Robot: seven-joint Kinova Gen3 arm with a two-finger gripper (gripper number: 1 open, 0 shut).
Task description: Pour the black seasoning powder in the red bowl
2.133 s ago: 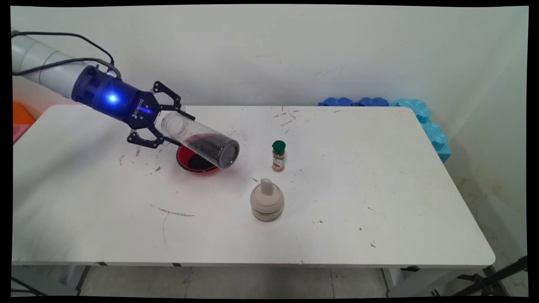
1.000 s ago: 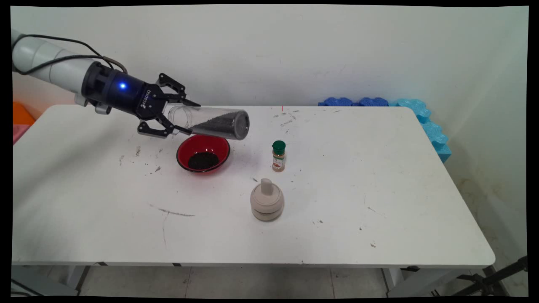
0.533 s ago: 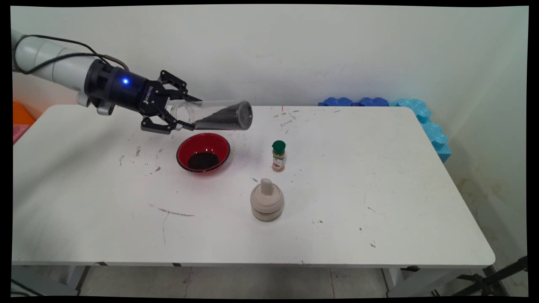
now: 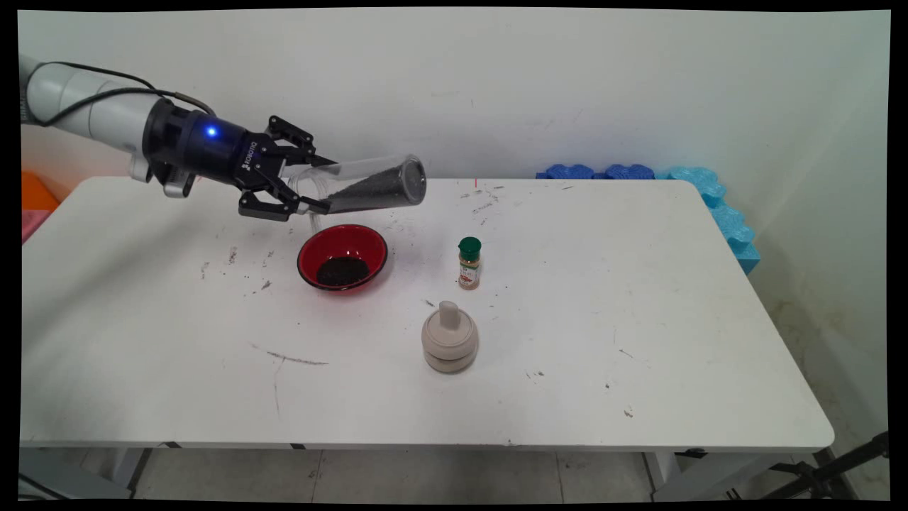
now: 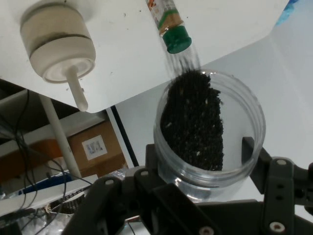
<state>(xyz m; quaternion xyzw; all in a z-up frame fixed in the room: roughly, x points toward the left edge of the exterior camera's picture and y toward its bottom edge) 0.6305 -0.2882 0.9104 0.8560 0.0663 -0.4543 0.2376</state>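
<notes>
From my station I see the gripper (image 4: 306, 186) above the table's (image 4: 638, 319) back left area, its fingers clamped on the open end of a clear jar (image 4: 365, 187) lying nearly level, closed end slightly raised, dark granules (image 5: 193, 122) inside. Just below sits a red bowl (image 4: 342, 257) holding more dark granules. Right of it, toward the table's middle, stands a green-capped spice bottle (image 4: 469, 263); nearer the front edge, a beige lidded pot (image 4: 449, 341).

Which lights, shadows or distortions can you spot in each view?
Main view: a blue lamp glows on the wrist behind the gripper, the red bowl casts a soft shadow, and the frame's edges curve. Hand view: the table appears upside down.
</notes>
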